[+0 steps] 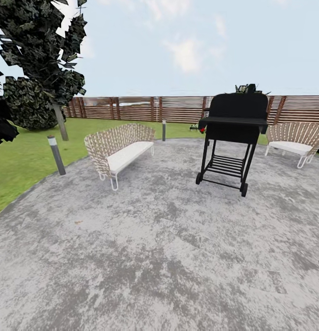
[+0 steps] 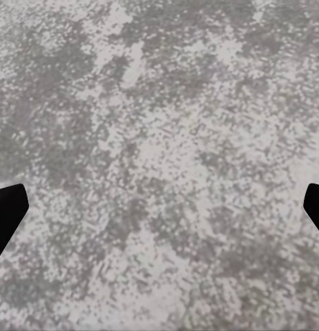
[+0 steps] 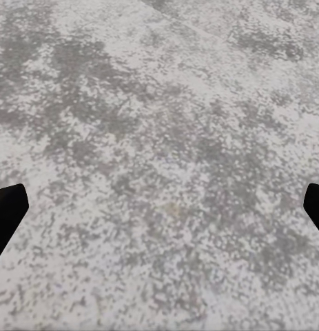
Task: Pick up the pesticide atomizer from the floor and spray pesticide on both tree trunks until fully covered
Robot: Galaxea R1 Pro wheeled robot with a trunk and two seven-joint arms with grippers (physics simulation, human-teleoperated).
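Note:
I stand on a grey mottled patio (image 1: 159,257) in the garden, with lawn (image 1: 21,156) at the left and a brown slat fence (image 1: 132,108) behind. The thick pale tree trunks are out of view. A tiny dark shape with a red spot (image 1: 202,130) lies on the far ground by the grill's left leg, too small to identify as the atomizer. In the left wrist view my left gripper (image 2: 159,214) is open over bare paving, its black fingertips (image 2: 7,214) at the frame's edges. My right gripper (image 3: 159,214) is open too, over the same paving.
A black wheeled grill (image 1: 230,138) stands ahead right. A woven bench (image 1: 120,149) sits ahead left, another (image 1: 295,138) at far right. Grey bollards (image 1: 56,154) (image 1: 163,130) edge the patio. A thin-stemmed dark-foliage tree (image 1: 60,120) grows on the left lawn.

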